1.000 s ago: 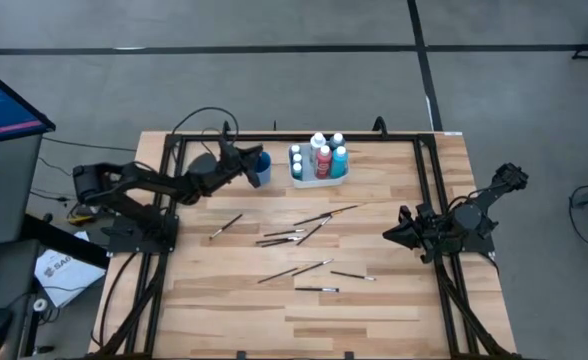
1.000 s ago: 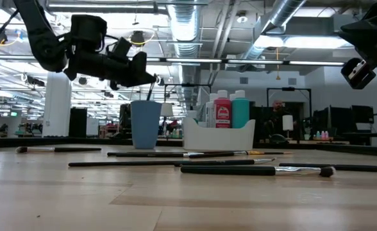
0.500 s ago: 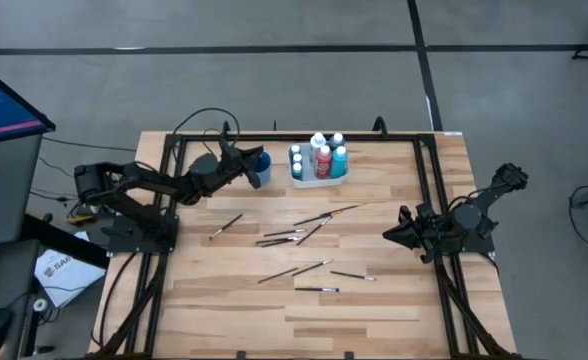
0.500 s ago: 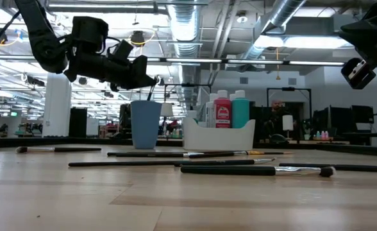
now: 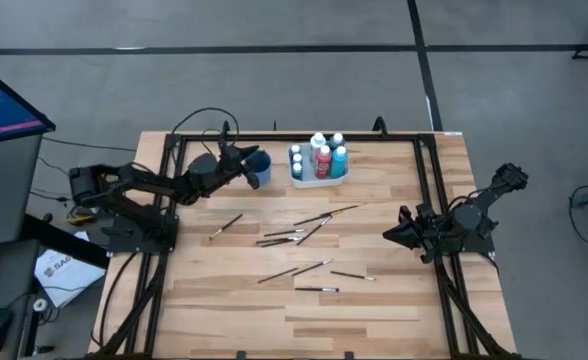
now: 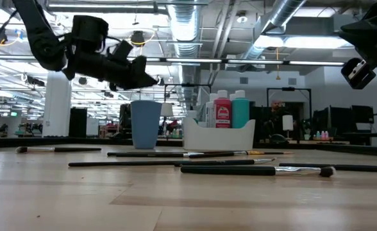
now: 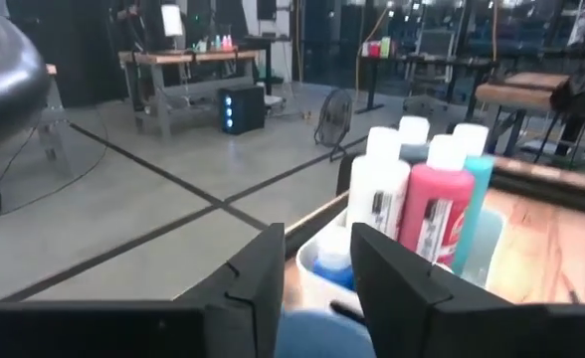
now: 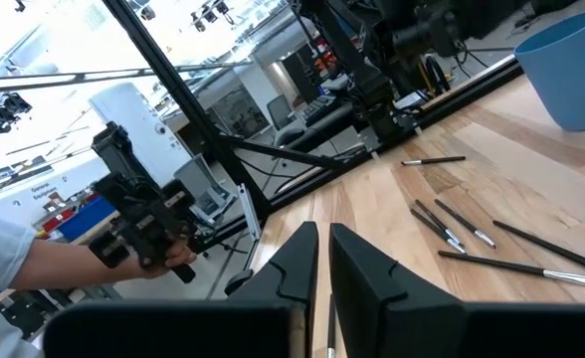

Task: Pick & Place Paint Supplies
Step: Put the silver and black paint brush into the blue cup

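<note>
Several white-capped paint bottles (image 5: 322, 158) (image 7: 432, 214) stand upright in the white tray (image 5: 319, 180) (image 6: 217, 136) at the table's far edge. Left of it stands the blue cup (image 5: 262, 168) (image 6: 145, 124). Thin dark paintbrushes (image 5: 299, 232) (image 6: 175, 154) lie scattered flat on the wood in mid-table. My left gripper (image 5: 246, 160) (image 7: 317, 288) hovers level just above the cup's rim (image 7: 322, 338), open, with nothing between its fingers. My right gripper (image 5: 389, 235) (image 8: 319, 267) waits shut at the table's right side, clear of the brushes.
Black frame rails (image 5: 169, 200) run along the table's left, far and right edges. Bare wood (image 5: 304, 320) lies near the front edge. A person's hand with a hand-held controller (image 8: 143, 249) shows beyond the table in the right wrist view.
My left gripper has opened above the blue cup while staying in place. The thin brush that hung from its fingertips over the cup no longer shows there.
</note>
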You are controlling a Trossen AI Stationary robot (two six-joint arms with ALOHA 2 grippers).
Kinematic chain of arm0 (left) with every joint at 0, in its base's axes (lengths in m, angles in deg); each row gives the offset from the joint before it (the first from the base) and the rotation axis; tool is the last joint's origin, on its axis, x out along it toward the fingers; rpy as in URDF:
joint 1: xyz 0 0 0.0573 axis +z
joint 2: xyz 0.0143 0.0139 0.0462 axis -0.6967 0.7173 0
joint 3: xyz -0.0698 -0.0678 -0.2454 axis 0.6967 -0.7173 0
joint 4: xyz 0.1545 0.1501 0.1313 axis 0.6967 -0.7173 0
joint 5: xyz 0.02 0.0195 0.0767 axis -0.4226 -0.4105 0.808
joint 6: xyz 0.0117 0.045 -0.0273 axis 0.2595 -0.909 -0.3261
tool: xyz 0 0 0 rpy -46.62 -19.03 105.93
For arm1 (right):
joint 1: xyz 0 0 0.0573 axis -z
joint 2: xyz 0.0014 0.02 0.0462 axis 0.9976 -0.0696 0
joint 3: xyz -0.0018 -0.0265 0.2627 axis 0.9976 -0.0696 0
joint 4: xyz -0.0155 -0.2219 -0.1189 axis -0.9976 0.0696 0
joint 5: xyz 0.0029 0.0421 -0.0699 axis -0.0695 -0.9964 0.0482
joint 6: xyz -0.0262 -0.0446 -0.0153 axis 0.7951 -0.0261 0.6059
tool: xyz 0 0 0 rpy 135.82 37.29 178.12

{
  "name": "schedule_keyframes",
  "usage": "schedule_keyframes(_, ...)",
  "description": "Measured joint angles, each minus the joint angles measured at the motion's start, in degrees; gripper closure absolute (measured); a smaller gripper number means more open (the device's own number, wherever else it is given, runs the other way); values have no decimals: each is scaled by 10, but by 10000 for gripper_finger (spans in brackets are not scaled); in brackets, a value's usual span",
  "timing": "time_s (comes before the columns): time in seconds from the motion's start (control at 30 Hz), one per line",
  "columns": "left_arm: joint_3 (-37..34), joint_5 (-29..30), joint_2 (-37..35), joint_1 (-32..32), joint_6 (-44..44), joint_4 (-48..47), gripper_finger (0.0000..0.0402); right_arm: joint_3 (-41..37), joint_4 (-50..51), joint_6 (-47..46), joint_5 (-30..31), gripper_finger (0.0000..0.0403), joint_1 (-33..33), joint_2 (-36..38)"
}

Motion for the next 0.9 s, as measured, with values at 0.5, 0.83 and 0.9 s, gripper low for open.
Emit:
schedule_keyframes(0.5,170,21,-159,-236,-11,-432,253,0,0,0,0,380,0,0)
schedule_keyframes(0.83,314,-21,-10,-271,90,-634,258,0,0,0,0,380,0,0)
schedule_keyframes(0.9,324,-51,24,-268,91,-631,258,0,-1,0,0,380,0,0)
